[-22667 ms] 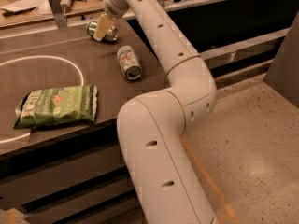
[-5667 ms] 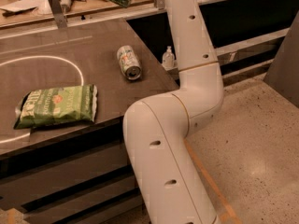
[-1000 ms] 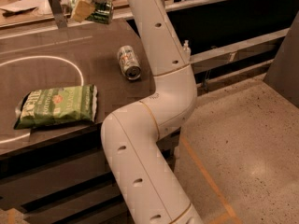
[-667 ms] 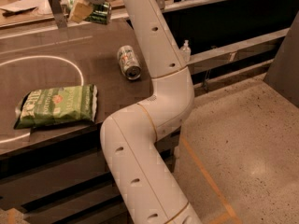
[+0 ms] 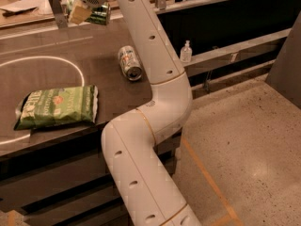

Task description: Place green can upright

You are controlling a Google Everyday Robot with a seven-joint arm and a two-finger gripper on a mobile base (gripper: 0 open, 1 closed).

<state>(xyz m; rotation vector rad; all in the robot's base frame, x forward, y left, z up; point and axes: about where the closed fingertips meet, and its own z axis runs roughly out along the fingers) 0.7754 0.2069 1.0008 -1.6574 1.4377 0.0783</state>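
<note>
End effector (image 5: 83,12) hanging over far side of bench (image 5: 56,41), fingers clamping on green can (image 5: 99,14). Can lying sideways in grip, sticking out to right of end effector. Can is not touching bench. Silver-white can (image 5: 130,63) lying on its side, right of end effector and nearer to camera, well apart. Green chip bag (image 5: 57,106) lying flat, much nearer to camera. Sanitizer bottle (image 5: 186,52) standing upright on ledge, far right of end effector.

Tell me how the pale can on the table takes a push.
Lying on its side, the pale can would probably roll. It looks small, so likely light. The gripper, over the table's far edge, grips the green can.
</note>
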